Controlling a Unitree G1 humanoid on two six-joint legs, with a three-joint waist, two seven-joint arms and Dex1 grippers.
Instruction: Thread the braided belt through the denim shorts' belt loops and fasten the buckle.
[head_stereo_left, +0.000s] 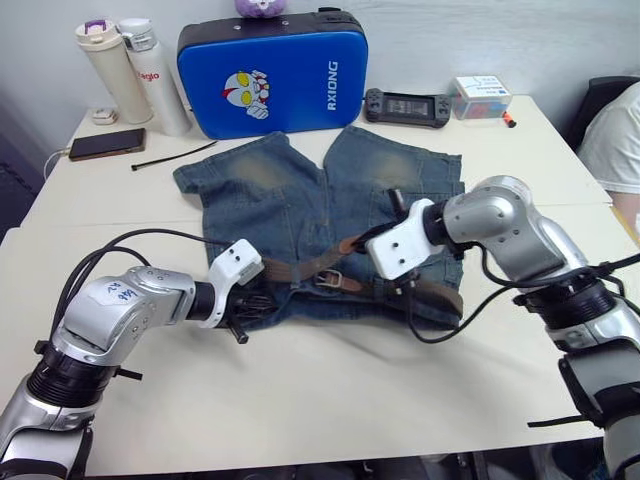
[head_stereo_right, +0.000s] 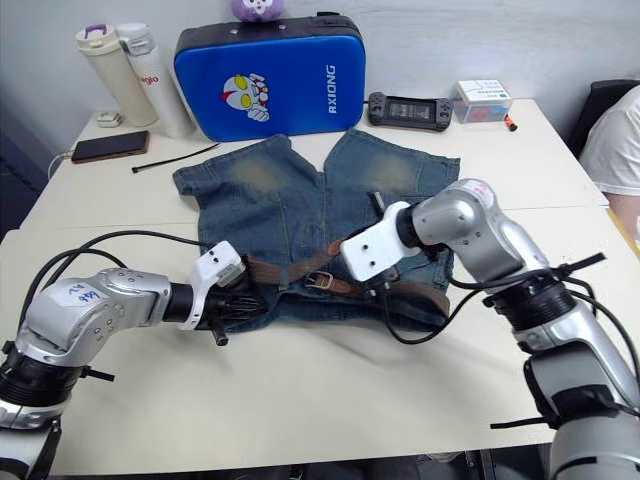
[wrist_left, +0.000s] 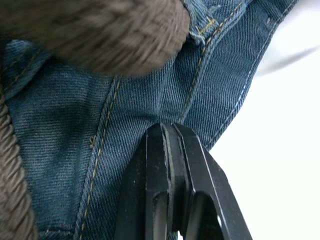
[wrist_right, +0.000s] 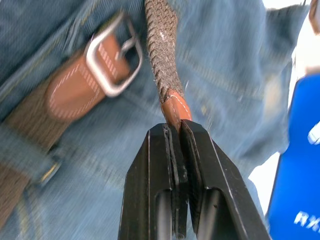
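Belt lies along the waistband of the shorts on the bench. Right end effector pinches the belt tip; left end effector clamps the denim (anchoring it). Feed the tip squarely through the buckle, keeping the waistband taut.

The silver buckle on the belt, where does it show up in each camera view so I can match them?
Left eye view: the buckle lies on the denim shorts, between the two grippers.
Right eye view: same spot, left of the right gripper.
Left wrist view: not in it.
Right wrist view: upper left, beside the braided belt.
Shared landmark: the belt's tan leather tip, pinched by the right gripper.
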